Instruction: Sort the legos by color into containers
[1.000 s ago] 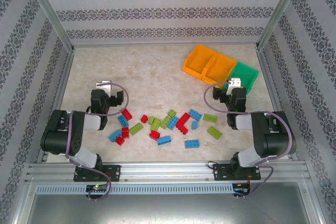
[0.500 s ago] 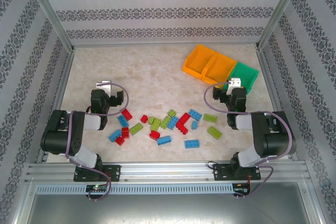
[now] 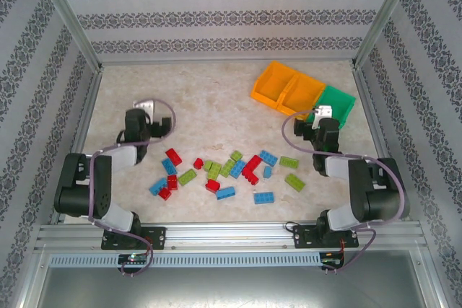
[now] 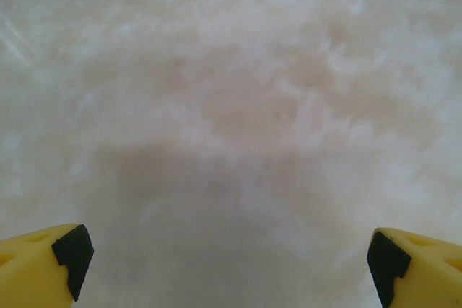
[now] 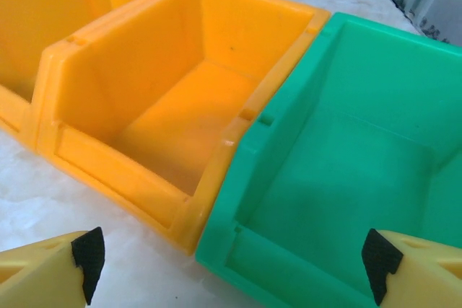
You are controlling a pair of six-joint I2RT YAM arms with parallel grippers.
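Reaches farther up the table with the left gripper [image 3: 146, 107] than a second ago, arm stretched out flatter; keeps the right gripper [image 3: 323, 112] close to the containers [image 3: 303, 93].

Spreads the left fingertips [image 4: 71, 252] wide, yellow with black pads, nothing between them. Hangs them over bare, pale marbled tabletop [image 4: 231, 106], well apart from the containers and far to their left.

Spreads the right fingertips [image 5: 88, 252] wide as well, nothing gripped. Points them at the near walls of the containers without touching. Straddles the seam where the middle orange bin [image 5: 166, 113] joins the green bin [image 5: 346, 171]. Catches part of the far orange bin [image 5: 43, 12] at the left of the wrist view.

Sets the three bins in a slanted row toward the far right corner, the green one nearest the right gripper.

Leaves the legos [image 3: 250, 169] scattered loose on the tabletop in red, blue and lime green. Places them well short of the containers, nearer the arm bases and between the two arms, with none inside the jaws of either gripper.
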